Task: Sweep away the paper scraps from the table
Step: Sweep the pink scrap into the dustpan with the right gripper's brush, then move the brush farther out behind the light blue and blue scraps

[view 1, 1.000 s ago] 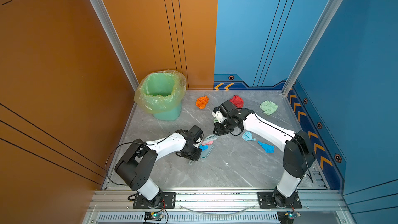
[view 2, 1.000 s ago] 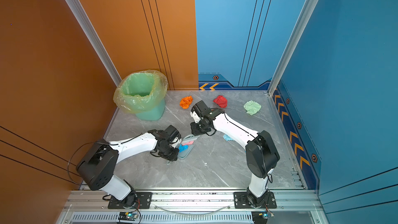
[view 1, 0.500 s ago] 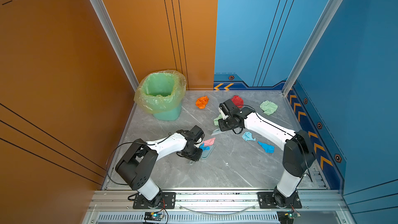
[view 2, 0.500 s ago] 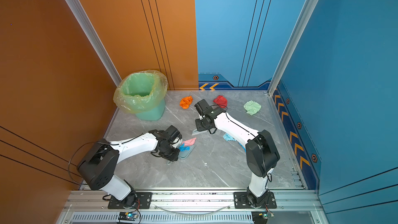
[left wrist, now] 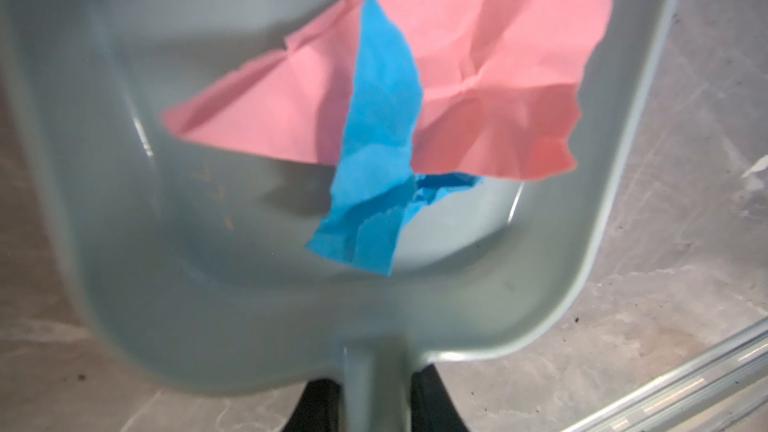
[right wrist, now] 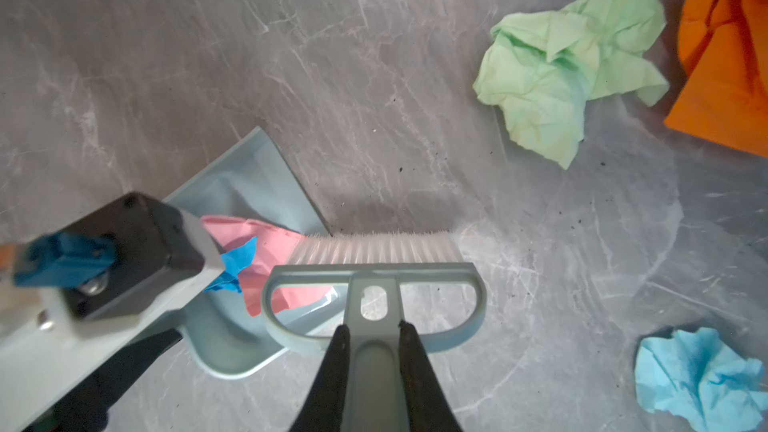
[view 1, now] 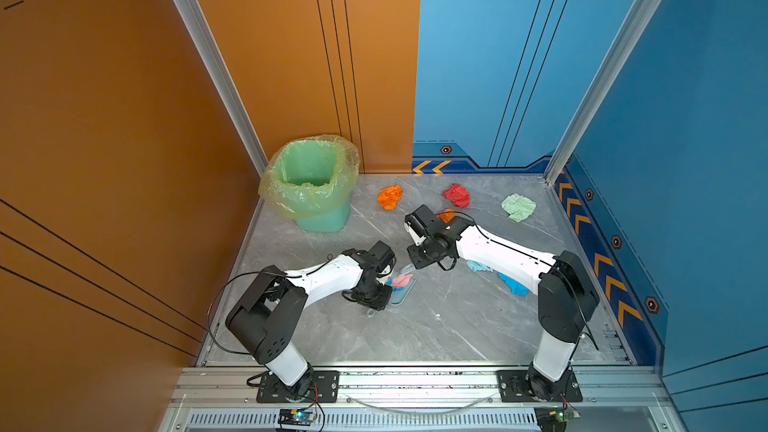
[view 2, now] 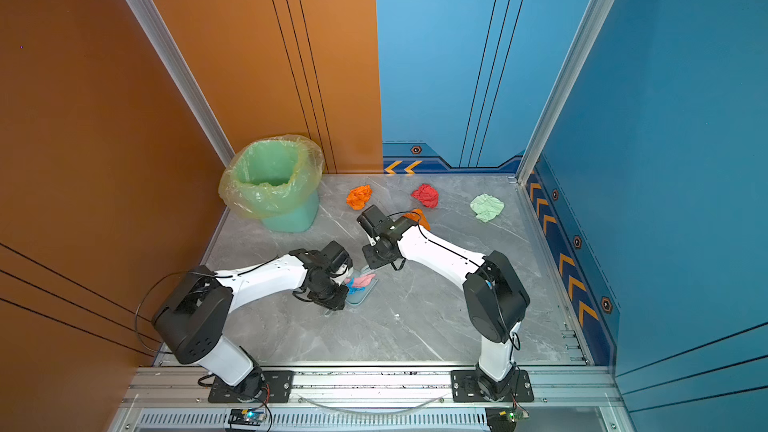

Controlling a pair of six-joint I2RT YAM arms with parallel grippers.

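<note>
Right wrist view: the right gripper (right wrist: 374, 344) has both black fingers clamped on the flat grey-blue plastic handle of the brush (right wrist: 374, 274). The white bristle row runs crosswise to that handle. Its tips rest on the table (right wrist: 374, 76), right at the lip of the dustpan (right wrist: 257, 184). Nearby but clear of the bristles lie a crumpled pale green scrap (right wrist: 569, 64), a folded orange scrap (right wrist: 727, 60) and a light blue wad (right wrist: 702, 380).

Left wrist view: the left gripper (left wrist: 374, 392) is closed on the dustpan's handle stub, one finger each side. Two scraps lie in the smooth, round-cornered pan. One is a flat, creased pink sheet (left wrist: 457, 76), approx triangular, w/ its long axis across the pan's width. The other is a torn blue strip (left wrist: 378, 139) lying over it, long axis running handle to mouth.

In both top views the dustpan (view 1: 401, 296) sits near mid-table, w/ the handle toward 7 o'clock and the mouth toward 1 o'clock, facing the brush. More scraps lie on the grey, white-veined surface:
- an orange ball (view 1: 390, 196) at abt 11-12 o'clock
- a red ball (view 1: 456, 195) at abt 12-1 o'clock
- a green sheet (view 1: 518, 207), wrinkled, at 2 o'clock
- two blue pieces (view 1: 513, 284) at 3 o'clock, partly under the right arm

A green bin (view 1: 324, 218) w/ a thin yellowish liner (view 1: 286, 197) stands in the 10 o'clock corner.
</note>
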